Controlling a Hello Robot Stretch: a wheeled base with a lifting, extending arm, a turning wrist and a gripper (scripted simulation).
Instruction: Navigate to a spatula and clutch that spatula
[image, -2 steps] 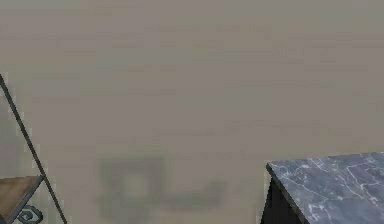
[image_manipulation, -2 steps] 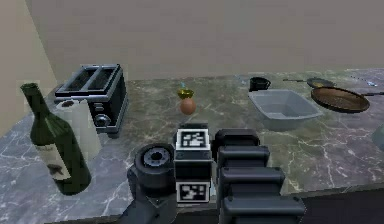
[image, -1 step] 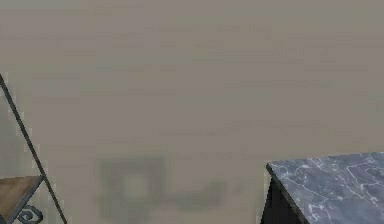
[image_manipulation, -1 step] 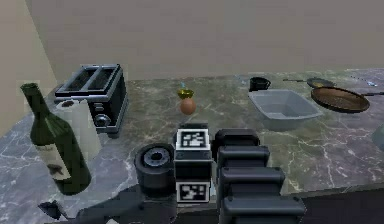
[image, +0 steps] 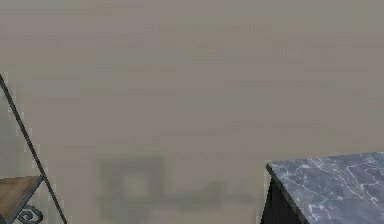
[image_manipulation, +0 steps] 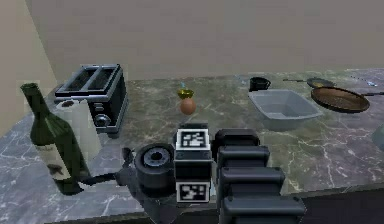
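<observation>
1. Forward view: wall (image: 190, 80); counter (image: 330, 185) corner at lower right.
2. Arm side view: gripper (image_manipulation: 100, 180) lower left by a bottle (image_manipulation: 50, 135); I cannot tell its grip or load. A thin utensil, likely the spatula (image_manipulation: 314, 82), lies upper right near a pan (image_manipulation: 338, 97). Probably light and stiff: take its handle.

Polished marble counter (image_manipulation: 330, 150); glossy, seemingly glass bottle (image_manipulation: 55, 155).
</observation>
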